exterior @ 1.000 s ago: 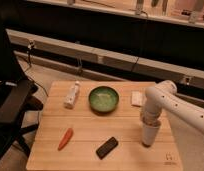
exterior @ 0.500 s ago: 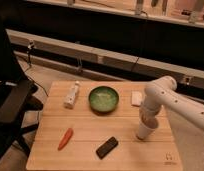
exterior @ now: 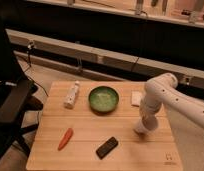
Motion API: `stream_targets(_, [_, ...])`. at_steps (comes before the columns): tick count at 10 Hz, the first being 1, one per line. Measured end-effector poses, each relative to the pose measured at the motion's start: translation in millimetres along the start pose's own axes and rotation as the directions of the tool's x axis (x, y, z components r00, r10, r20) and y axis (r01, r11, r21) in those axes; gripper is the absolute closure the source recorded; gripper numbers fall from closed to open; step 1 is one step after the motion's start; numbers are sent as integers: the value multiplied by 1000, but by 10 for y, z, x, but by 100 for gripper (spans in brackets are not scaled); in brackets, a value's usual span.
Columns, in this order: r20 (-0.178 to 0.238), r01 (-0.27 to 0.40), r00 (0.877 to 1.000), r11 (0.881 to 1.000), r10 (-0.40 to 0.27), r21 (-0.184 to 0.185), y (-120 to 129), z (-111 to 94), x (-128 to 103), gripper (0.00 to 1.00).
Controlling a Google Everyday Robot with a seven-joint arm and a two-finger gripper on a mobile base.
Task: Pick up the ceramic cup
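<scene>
The ceramic cup [exterior: 136,98] shows as a small white thing at my gripper's tip, in front of and to the right of the green bowl [exterior: 104,98]. My gripper [exterior: 142,129] points down at the table's right side, nearer the front than the bowl and well above the wood. It holds the cup by its rim.
A white bottle [exterior: 72,95] lies at the back left. An orange carrot [exterior: 65,138] and a black bar [exterior: 107,147] lie near the front edge. A dark chair [exterior: 10,107] stands left of the table. A dark counter wall runs behind.
My gripper has moved a little to the left and toward the back of the table, closer to the bowl. The cup has been lifted; the other objects have not moved.
</scene>
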Motion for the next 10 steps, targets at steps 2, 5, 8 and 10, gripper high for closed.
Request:
stream_targets(2, [-1,12,1000,1000,-12,2,-65,-183,-58,100])
stream_targets(5, [-9,19,1000,1000,-19,8,-94,-239,-70,100])
stream_targets(8, [-11,13,1000,1000,-13,23,-156,-342,-56,100])
stream_targets(10, [-13,19,1000,1000,-19,25,-169,-395,-59,100])
